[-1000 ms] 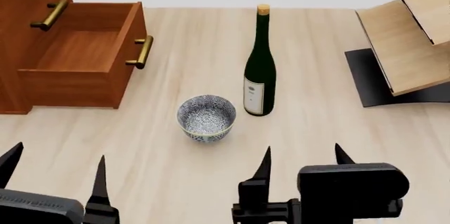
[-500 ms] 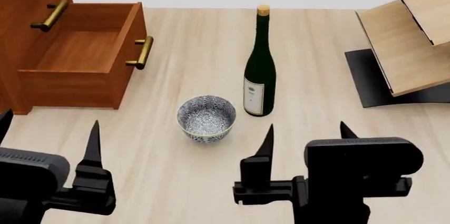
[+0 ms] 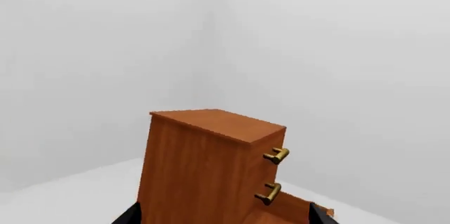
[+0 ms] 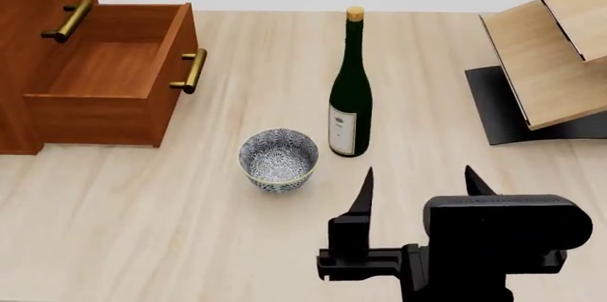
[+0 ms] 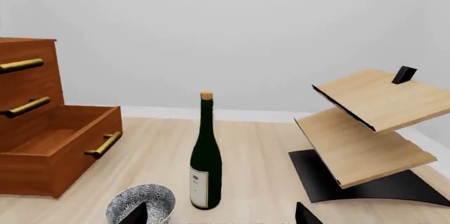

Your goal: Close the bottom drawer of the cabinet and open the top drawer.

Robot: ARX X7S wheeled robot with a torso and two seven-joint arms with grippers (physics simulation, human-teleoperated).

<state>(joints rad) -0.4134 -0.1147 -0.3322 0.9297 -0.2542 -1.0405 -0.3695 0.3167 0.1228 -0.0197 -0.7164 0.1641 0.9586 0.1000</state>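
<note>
The cabinet stands at the table's far left. Its bottom drawer is pulled far out and empty, brass handle facing the table's middle. The top drawer is shut, as is the middle one. My right gripper is open and empty, low over the near table, right of the bowl. My left gripper is out of the head view; its wrist view shows only its two tips, wide apart and empty, with the cabinet ahead and apart from them.
A blue-patterned bowl and a dark green wine bottle stand mid-table, between my right gripper and the open drawer. A pale wooden rack on a black base stands at the far right.
My left gripper has left the head view. My right gripper has risen and moved slightly forward. The drawers have not moved.
</note>
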